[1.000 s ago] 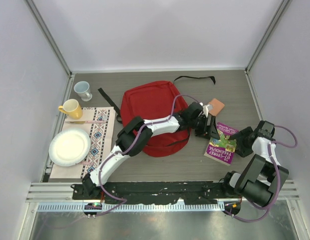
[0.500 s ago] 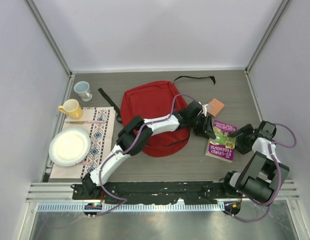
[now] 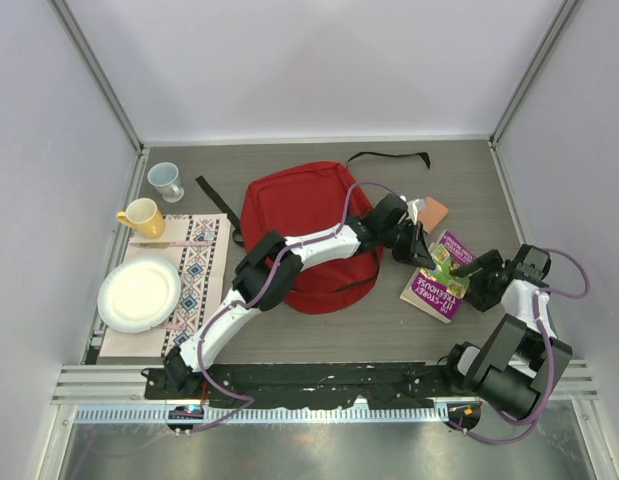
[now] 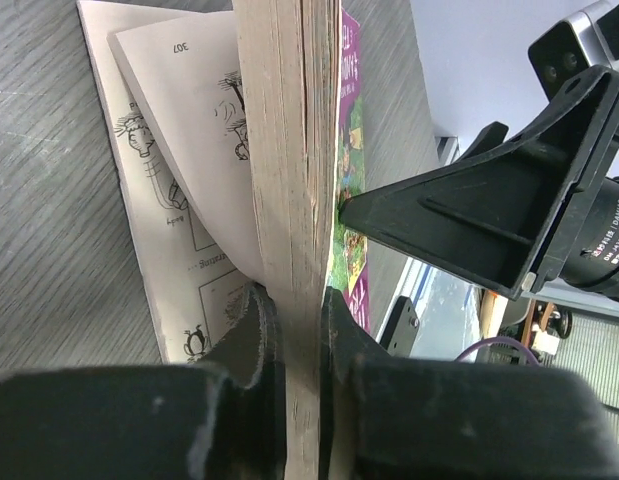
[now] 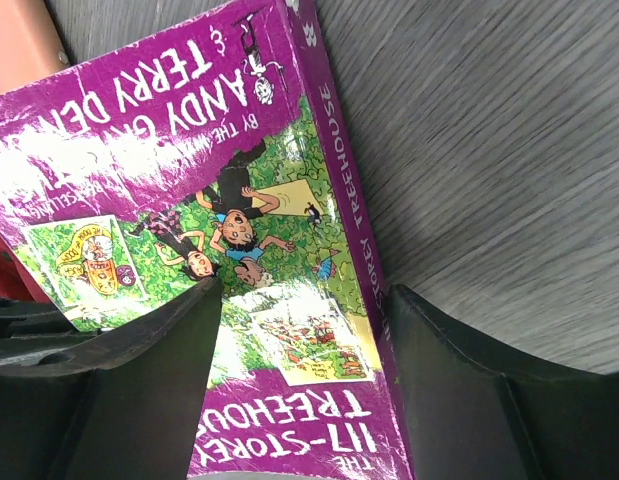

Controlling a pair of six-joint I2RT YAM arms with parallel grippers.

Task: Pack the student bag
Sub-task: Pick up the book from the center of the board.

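Top external view: left gripper [image 3: 413, 246] is clamped on the purple book [image 3: 436, 287] - page block between its fingers - while the right gripper [image 3: 471, 277] hangs open over the book's other end. The student bag [image 3: 301, 215] lies flat just to the book's left, so the left arm's nearer.

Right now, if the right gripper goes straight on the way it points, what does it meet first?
Probably the purple book, directly ahead of the right gripper; the left gripper clamps its pages beyond.
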